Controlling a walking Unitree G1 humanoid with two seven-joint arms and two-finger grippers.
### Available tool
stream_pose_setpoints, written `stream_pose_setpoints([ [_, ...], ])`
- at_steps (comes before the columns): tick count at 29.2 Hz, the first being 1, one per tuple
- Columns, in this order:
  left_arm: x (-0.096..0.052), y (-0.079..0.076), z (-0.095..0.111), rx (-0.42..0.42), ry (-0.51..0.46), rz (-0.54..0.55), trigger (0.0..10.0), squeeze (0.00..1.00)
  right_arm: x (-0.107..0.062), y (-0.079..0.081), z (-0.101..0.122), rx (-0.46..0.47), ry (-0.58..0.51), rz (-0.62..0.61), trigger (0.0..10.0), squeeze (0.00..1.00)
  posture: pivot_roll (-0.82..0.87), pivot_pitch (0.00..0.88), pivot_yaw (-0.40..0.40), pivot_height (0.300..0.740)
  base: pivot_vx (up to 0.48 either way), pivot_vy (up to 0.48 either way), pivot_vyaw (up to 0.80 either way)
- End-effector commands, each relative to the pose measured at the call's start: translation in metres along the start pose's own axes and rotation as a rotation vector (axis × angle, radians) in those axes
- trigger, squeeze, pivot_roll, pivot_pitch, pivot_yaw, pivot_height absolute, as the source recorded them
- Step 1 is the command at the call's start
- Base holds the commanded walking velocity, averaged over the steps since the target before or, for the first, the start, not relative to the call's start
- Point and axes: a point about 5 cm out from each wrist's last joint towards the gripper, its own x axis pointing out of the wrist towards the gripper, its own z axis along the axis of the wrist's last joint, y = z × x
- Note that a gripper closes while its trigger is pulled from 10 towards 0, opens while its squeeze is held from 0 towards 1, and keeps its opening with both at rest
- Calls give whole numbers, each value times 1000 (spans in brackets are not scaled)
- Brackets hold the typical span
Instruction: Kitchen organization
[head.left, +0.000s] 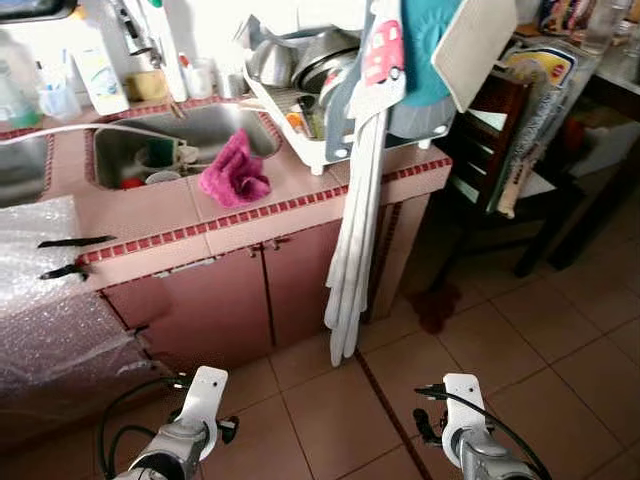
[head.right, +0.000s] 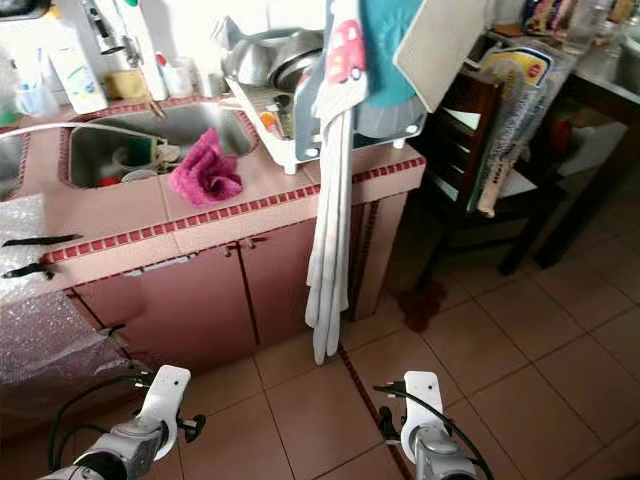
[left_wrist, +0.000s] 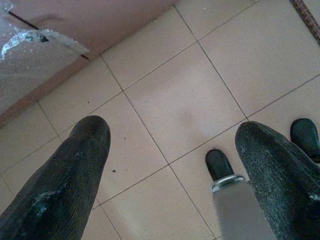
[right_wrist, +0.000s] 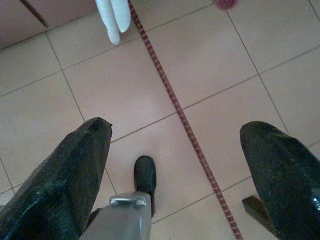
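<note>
On the far left, bubble wrap (head.left: 45, 300) covers the pink surface (head.left: 150, 215). Next comes the sink (head.left: 180, 140) with dishes inside, and a magenta cloth (head.left: 235, 170) lies on the sink's right rim. Further right stands a white dish rack (head.left: 300, 100) with metal bowls, and long white gloves (head.left: 355, 250) hang down before the cabinet. Near the tiled floor (left_wrist: 190, 100), the left gripper (left_wrist: 172, 150) and the right gripper (right_wrist: 175, 150) both hang low with jaws spread, holding nothing.
</note>
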Motion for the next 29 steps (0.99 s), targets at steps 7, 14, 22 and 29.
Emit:
stream_pose_setpoints([
  [7,0,4,-4,19,4,12,10000,0,0,1,-2,5,8,5,10000,0,-51,0,9,740,0,0,-685],
  [14,0,4,-5,48,4,16,10000,0,0,1,-2,12,9,4,10000,0,-49,0,12,740,0,0,-685],
  [22,0,5,-4,81,3,14,10000,0,0,1,-2,15,6,2,10000,0,-52,0,16,740,0,0,-679],
  [29,0,4,-3,90,-2,12,10000,0,0,1,-2,16,7,2,10000,0,-52,0,17,740,0,0,-657],
])
